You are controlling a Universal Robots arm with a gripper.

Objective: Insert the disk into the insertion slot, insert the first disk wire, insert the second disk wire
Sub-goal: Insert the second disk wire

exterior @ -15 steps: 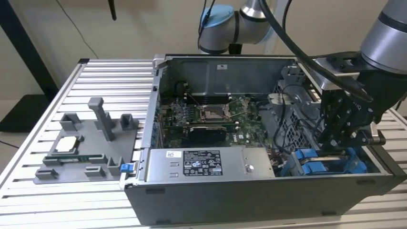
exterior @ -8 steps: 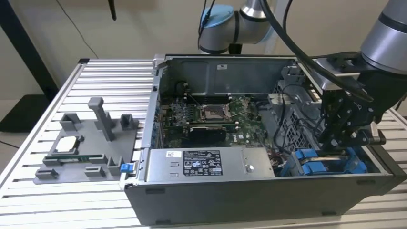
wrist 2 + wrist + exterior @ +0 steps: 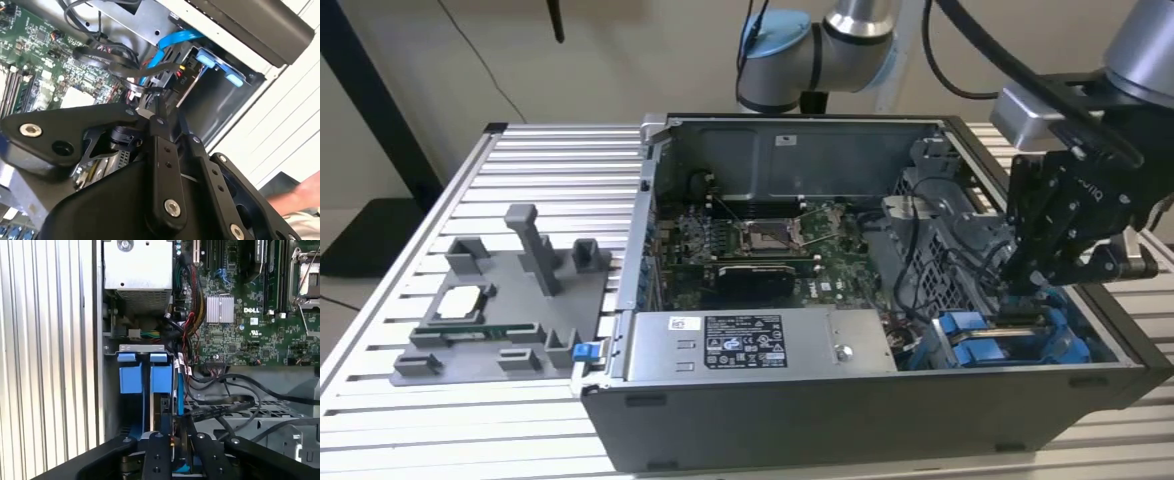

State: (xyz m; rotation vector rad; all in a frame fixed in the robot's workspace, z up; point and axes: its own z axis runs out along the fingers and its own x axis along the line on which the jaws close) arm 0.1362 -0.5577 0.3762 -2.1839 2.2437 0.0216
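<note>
The disk (image 3: 163,405) stands edge-on in the insertion slot (image 3: 142,347), its blue carrier frame (image 3: 161,376) beside a second blue frame (image 3: 131,376). In the exterior view the blue frames (image 3: 994,345) sit low in the case's corner at that view's right, below the grey drive cage (image 3: 947,250). My gripper (image 3: 1025,285) reaches down into this bay. In both wrist views its fingertips meet on a black wire connector (image 3: 146,92) right at the disk's end, so the gripper (image 3: 150,100) is shut on it. A blue flat wire (image 3: 175,42) runs alongside, also seen as the blue wire (image 3: 180,390).
The grey power-supply box (image 3: 761,345) lies along the case's front wall. The motherboard (image 3: 761,250) fills the case floor. Loose black cables (image 3: 225,402) cross beside the bay. A grey fixture (image 3: 507,320) with parts sits on the slatted table. A person's hand (image 3: 300,197) is nearby.
</note>
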